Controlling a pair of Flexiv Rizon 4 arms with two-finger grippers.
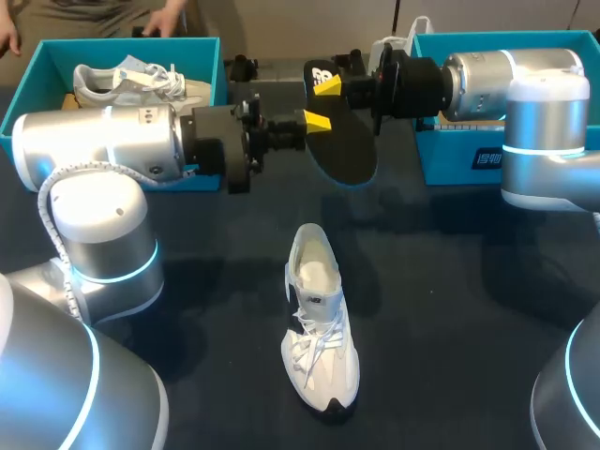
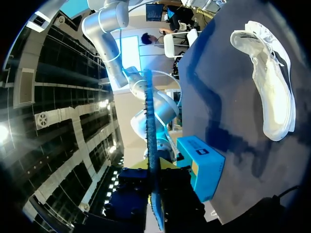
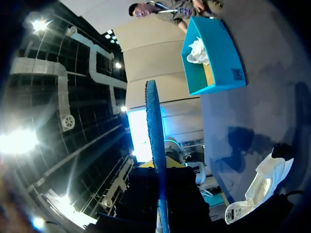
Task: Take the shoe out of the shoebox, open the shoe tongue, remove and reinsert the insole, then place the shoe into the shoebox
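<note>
Both pairs of jaws are closed on the same thing. The left gripper (image 1: 314,122) and the right gripper (image 1: 327,84) each pinch the flat black foam insole with a blue edge (image 1: 347,150), holding it in the air between the two arms. Each wrist view shows it edge-on, running straight out between that arm's fingers.

Nearest the robot, the white lace-up sneaker (image 1: 319,323) lies alone on the dark table (image 1: 450,300), with its toe toward the robot and its heel away. Its mouth gapes and the pale inside shows. Neither gripper touches it.

Further out, the insole hangs above the table, well apart from the sneaker.

At the far edge stand two teal cardboard shoeboxes. The left shoebox (image 1: 131,44) holds a second white sneaker (image 1: 122,82). The right shoebox (image 1: 469,155) sits behind the right arm, and its contents are mostly hidden.

By the look of things the task is about half done. The sneaker is out of its box, the tongue seems opened far enough, and the insole is removed. What remains is sliding the insole back in through the mouth, seating it flat, and then putting the sneaker into a shoebox.
</note>
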